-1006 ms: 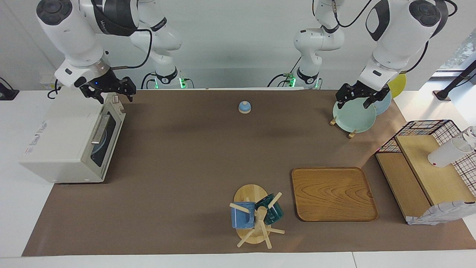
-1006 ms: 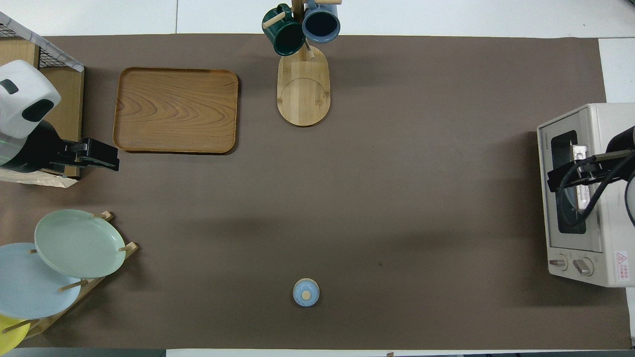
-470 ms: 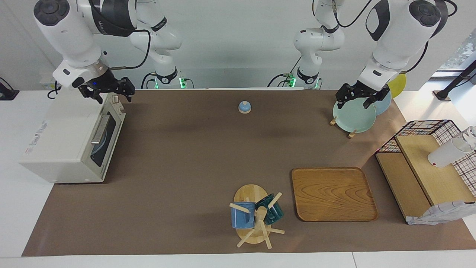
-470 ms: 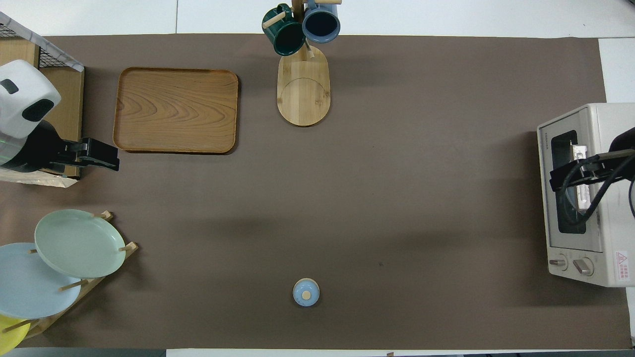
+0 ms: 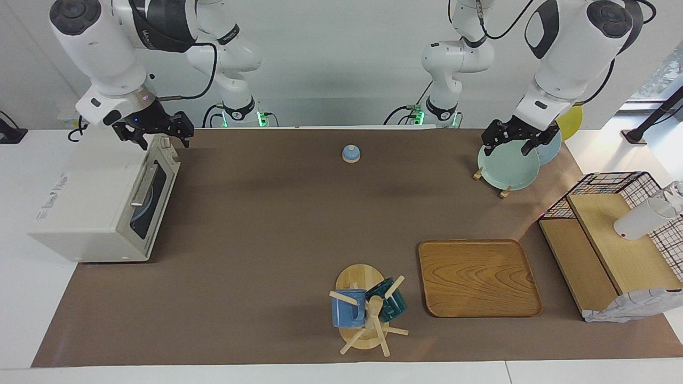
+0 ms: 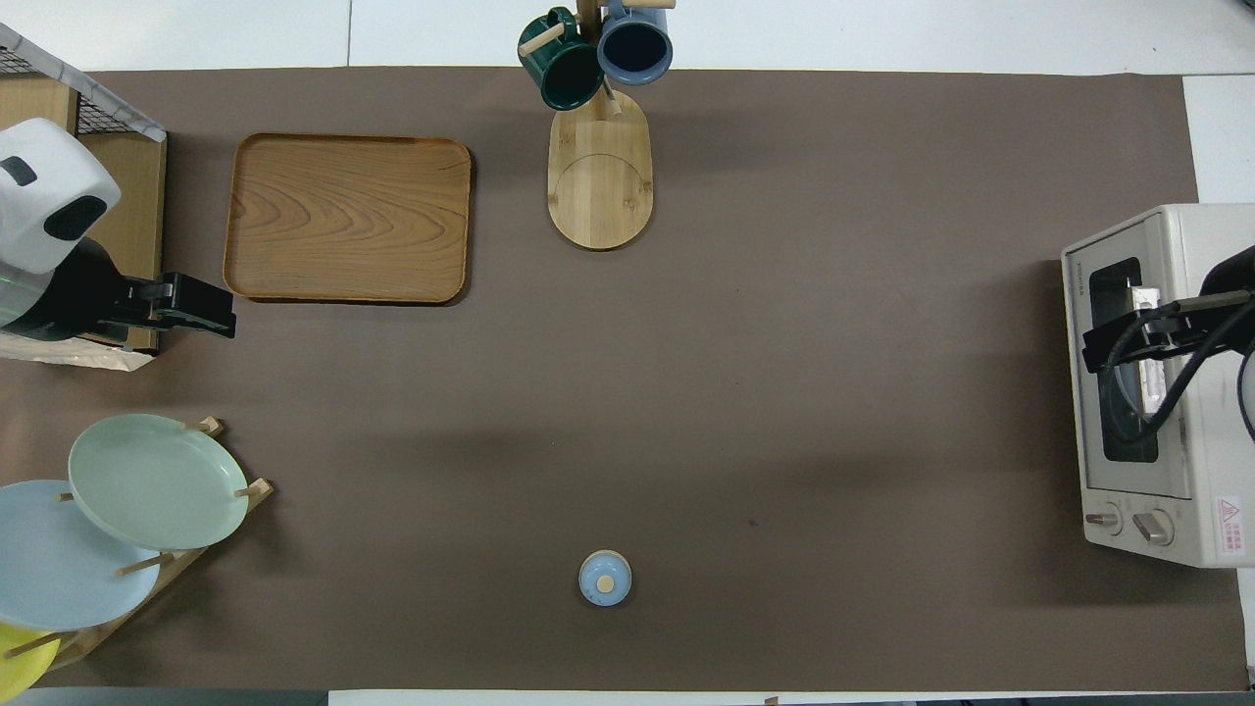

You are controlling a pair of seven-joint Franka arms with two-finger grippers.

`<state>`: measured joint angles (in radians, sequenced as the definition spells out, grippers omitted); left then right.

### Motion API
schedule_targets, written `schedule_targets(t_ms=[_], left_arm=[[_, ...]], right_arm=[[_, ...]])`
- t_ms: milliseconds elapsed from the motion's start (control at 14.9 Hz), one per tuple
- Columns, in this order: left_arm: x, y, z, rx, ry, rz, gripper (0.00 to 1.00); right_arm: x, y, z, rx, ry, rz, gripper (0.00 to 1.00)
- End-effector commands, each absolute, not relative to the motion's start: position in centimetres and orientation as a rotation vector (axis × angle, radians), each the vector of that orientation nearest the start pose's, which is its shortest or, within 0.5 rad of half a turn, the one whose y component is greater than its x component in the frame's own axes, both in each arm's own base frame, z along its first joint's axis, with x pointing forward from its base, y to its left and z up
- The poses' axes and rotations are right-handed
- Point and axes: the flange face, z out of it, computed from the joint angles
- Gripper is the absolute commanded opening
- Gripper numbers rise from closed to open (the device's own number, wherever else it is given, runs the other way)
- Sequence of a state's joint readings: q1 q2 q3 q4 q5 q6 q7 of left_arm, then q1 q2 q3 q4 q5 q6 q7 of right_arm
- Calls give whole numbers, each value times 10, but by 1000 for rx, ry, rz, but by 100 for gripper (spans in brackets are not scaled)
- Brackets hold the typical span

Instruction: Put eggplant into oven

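Both sets of jaws spread open, nothing held in either. Right gripper (image 5: 155,132) hangs over the oven's (image 5: 101,197) top corner nearest the robots, at the right arm's end of the table. Left gripper (image 5: 513,140) hangs over the mat between the plate rack and the wooden tray, at the left arm's end.

Oven door is shut, bar handle (image 5: 143,185) runs across its front. Something bluish and round shows through the glass; can't tell what.

Eggplant: not visible in either view. Not on the mat, not on the wooden tray (image 5: 477,277), not by the mug stand (image 5: 365,312) or the small blue lid (image 5: 350,153). Can't say where it is.

Handling, as a guess: light, fairly stiff, glossy skin so likely slippery, and it would roll. Best grip is probably across the middle of the body, jaws square to its length, not the thin stem end. Door looks like it needs dropping open first.
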<state>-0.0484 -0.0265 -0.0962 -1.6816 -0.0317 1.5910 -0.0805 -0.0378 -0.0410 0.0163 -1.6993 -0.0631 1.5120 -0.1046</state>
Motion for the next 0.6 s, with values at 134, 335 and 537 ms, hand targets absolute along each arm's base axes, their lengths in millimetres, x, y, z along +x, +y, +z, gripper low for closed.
schedule_targets(t_ms=[134, 335, 537], left_arm=[[537, -80, 594, -3164, 92, 88, 100], [537, -80, 594, -3164, 92, 88, 100], [537, -81, 594, -3164, 94, 85, 100]], right_arm=[[534, -22, 585, -3115, -36, 200, 100], [539, -24, 593, -3131, -34, 134, 100], [537, -22, 593, -3131, -38, 144, 100]])
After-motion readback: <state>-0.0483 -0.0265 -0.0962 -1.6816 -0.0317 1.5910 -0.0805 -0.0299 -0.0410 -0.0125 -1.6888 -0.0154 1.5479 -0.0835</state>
